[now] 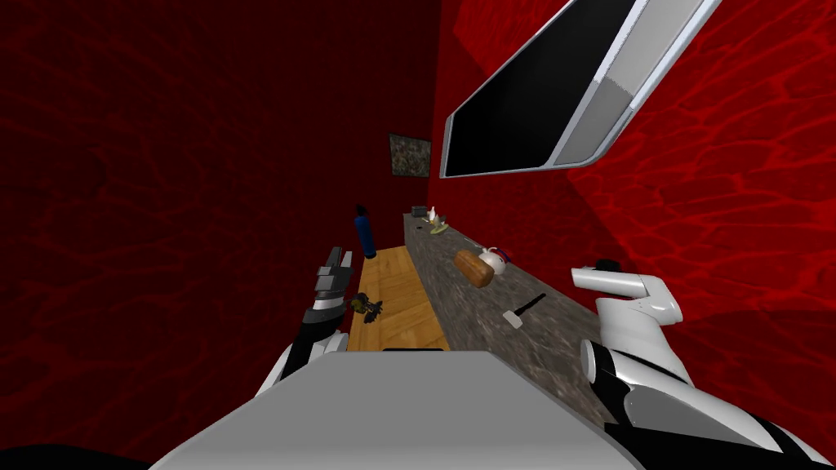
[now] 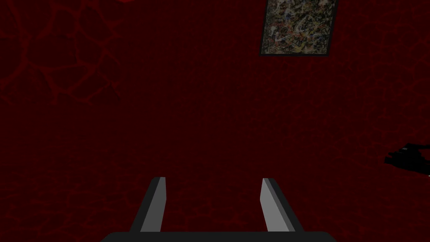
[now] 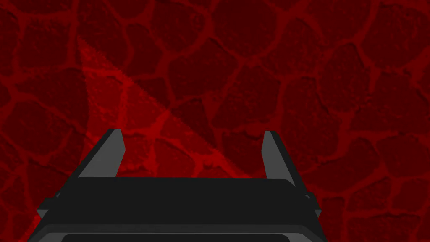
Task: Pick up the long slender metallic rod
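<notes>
Red walls (image 1: 163, 204) veined with brighter red close us in on both sides. Along the right one a long counter of speckled grey stone (image 1: 490, 343) runs away from us, with a strip of light wooden plank floor (image 1: 396, 294) on its left.

On that counter lies the long slender dark rod (image 1: 529, 305), flat on the stone and slanted across it, with a small pale block at its nearer end. It sits about midway across the top, just beyond our right forearm.

Farther along, apart from the rod, a short brown cylinder (image 1: 473, 268) lies on its side. It is close against a round white pot (image 1: 492, 259) with red and blue marks, and we cannot tell whether they touch. At the counter's far end sit a few small things that we cannot make out.

On the floor a tall dark blue cylinder (image 1: 364, 232) stands upright toward the far wall. A small dark, yellowish object (image 1: 367, 308) lies nearer to us, just beside our left arm.

Our left gripper (image 2: 213, 179) is raised over the floor strip, left of the counter, its two fingers spread wide with nothing between them. Our right gripper (image 3: 192, 131) is on the arm held over the counter's wall side, likewise spread wide and empty. Neither touches the rod.
</notes>
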Controlling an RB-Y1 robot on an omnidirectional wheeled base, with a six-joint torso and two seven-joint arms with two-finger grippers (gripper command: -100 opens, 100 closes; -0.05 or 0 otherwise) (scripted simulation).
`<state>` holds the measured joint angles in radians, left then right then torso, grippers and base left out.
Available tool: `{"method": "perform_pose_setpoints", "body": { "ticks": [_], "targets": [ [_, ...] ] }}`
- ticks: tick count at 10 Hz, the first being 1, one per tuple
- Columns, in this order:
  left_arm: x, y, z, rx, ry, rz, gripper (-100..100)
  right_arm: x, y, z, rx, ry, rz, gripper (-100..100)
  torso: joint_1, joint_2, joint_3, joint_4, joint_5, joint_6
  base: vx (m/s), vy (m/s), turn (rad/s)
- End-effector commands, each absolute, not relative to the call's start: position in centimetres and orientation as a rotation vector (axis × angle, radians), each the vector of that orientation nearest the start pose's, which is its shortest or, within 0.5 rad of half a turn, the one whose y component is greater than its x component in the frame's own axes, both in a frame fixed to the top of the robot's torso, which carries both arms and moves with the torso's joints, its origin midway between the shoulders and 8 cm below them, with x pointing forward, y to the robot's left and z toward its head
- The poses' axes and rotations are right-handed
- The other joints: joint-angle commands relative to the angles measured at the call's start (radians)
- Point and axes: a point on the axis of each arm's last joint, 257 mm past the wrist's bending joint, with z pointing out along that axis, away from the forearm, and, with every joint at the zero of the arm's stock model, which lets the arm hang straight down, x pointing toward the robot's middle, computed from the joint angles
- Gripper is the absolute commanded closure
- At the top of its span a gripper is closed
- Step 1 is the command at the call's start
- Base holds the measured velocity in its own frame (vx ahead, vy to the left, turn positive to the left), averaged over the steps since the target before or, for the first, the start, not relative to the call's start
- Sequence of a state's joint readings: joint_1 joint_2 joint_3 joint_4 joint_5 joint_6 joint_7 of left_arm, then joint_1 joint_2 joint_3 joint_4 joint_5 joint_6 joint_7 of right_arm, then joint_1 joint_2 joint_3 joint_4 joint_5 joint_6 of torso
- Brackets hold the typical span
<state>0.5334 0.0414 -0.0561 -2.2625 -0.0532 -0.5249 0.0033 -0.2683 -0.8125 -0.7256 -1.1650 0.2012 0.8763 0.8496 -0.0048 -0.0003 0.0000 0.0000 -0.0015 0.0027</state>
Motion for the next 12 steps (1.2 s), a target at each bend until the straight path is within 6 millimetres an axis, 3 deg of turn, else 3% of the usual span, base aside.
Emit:
{"method": "perform_pose_setpoints", "body": {
  "ticks": [1, 2, 3, 4, 5, 7, 9, 10, 12],
  "targets": [
    [34.4, 25.4, 0.9, -0.621, 0.696, -1.315, 0, 32.8, -83.8, -12.9, 1.317, 1.609, -0.745, -100, 0.000, 0.000, 0.000, 0.000, 0.000, 0.000, -0.005, -0.018, -0.035],
    [34.4, 25.4, 0.9, -0.622, 0.696, -1.315, 0, 31.4, -84.5, -12.8, 1.377, 1.618, -0.750, -100, 0.001, -0.001, 0.000, 0.000, 0.000, 0.000, -0.018, -0.024, 0.203],
    [34.4, 25.3, 0.9, -0.621, 0.696, -1.316, 0, 30.5, -84.4, -14.6, 1.420, 1.651, -0.756, -100, 0.001, -0.001, 0.000, 0.000, 0.000, -0.001, -0.021, -0.033, 0.196],
    [34.4, 25.4, 0.9, -0.621, 0.696, -1.315, 0, 30.5, -84.4, -14.7, 1.421, 1.652, -0.756, -100, 0.001, -0.001, 0.000, 0.000, 0.000, 0.000, -0.009, -0.016, -0.002],
    [34.4, 25.4, 0.9, -0.622, 0.696, -1.315, 0, 29.1, -84.6, -15.2, 1.493, 1.672, -0.751, -100, 0.001, -0.001, 0.000, 0.000, 0.000, 0.000, -0.023, -0.013, 0.253],
    [34.4, 25.4, 0.9, -0.622, 0.696, -1.315, 0, 27.4, -84.5, -17.3, 1.582, 1.719, -0.736, -100, 0.001, 0.000, 0.000, 0.000, 0.000, 0.000, -0.025, -0.039, 0.169],
    [34.4, 25.4, 0.9, -0.622, 0.696, -1.315, 0, 26.1, -84.0, -19.0, 1.667, 1.763, -0.711, -100, -0.001, 0.000, 0.000, 0.000, 0.000, 0.000, -0.030, -0.041, 0.153],
    [34.4, 25.4, 0.9, -0.621, 0.696, -1.316, 0, 25.2, -83.4, -20.7, 1.713, 1.801, -0.708, -100, 0.000, 0.000, 0.000, 0.000, 0.000, -0.001, -0.027, -0.035, 0.128],
    [34.4, 25.4, 0.9, -0.621, 0.696, -1.315, 0, 24.2, -82.4, -21.9, 1.790, 1.841, -0.671, -100, 0.000, 0.000, 0.000, 0.000, 0.000, -0.001, -0.024, -0.031, 0.152]
  ]
}}
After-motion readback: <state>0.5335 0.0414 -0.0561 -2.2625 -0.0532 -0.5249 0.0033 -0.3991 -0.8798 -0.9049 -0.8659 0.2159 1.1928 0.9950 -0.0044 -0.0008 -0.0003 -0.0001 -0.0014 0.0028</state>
